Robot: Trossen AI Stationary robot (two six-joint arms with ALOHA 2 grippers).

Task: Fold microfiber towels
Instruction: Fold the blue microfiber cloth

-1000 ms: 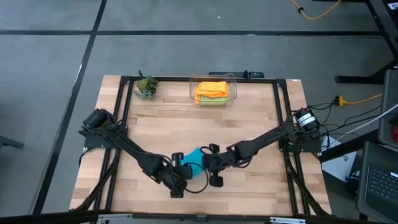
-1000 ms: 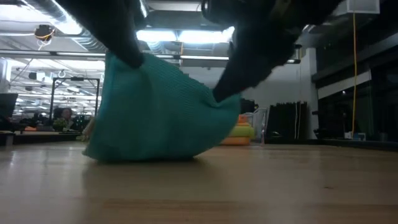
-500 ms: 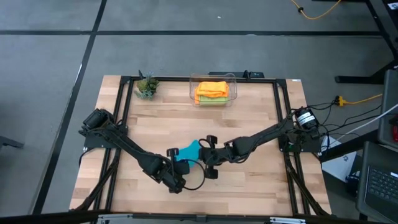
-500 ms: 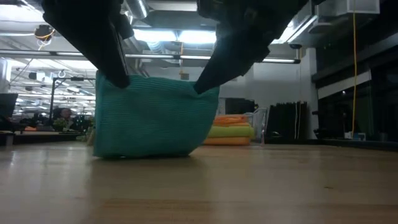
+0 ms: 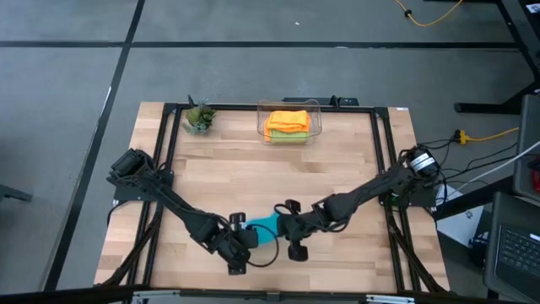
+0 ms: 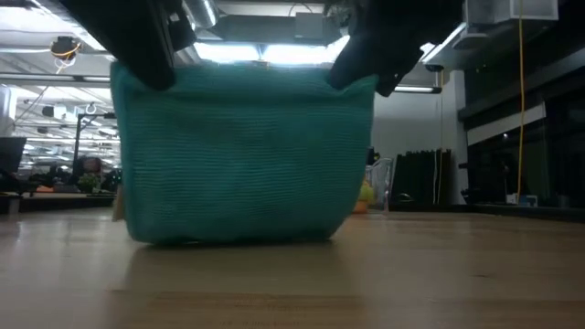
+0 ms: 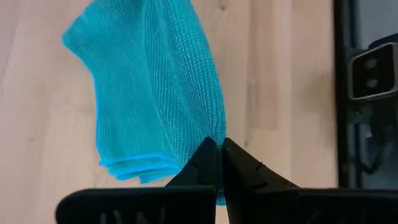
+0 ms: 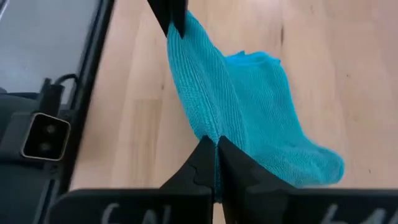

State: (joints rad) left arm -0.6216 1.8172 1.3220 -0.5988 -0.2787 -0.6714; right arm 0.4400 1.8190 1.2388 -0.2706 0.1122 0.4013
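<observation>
Teal towel (image 6: 242, 155): hangs as a broad sheet between two claws, lower edge touching the bench (image 5: 253, 181) near its front edge; doubled over in the wrist views, loose layers bunched at the far end.
Left claw (image 7: 216, 152): closed tight on one upper corner of the teal towel; sits at the front of the bench, left of centre.
Right claw (image 8: 215, 149): closed tight on the opposite upper corner; sits just right of the left claw, with the cloth stretched between.
Other towels (image 5: 288, 123): orange over lime green, stacked in the clear bin (image 5: 316, 110) at the far edge, well apart from the work.
Potted plant (image 5: 199, 116): far left corner, clear of both arms.
Risk, slipping: only thin pinches at the corners; a sharp pull apart could tug a corner free and drop the sheet in a heap.
Risk, crooked fold: lower edge drags on the wood; uneven lowering could skew the layers or leave a wrinkled, lopsided fold.
Risk, collision: claws sit close together; bringing the corners nearer could knock the fingers against each other.
Change from earlier: now spread wider and squarer than the narrower, slanted drape a second ago; both claws closer to the front edge than half a second ago; grips unchanged.
</observation>
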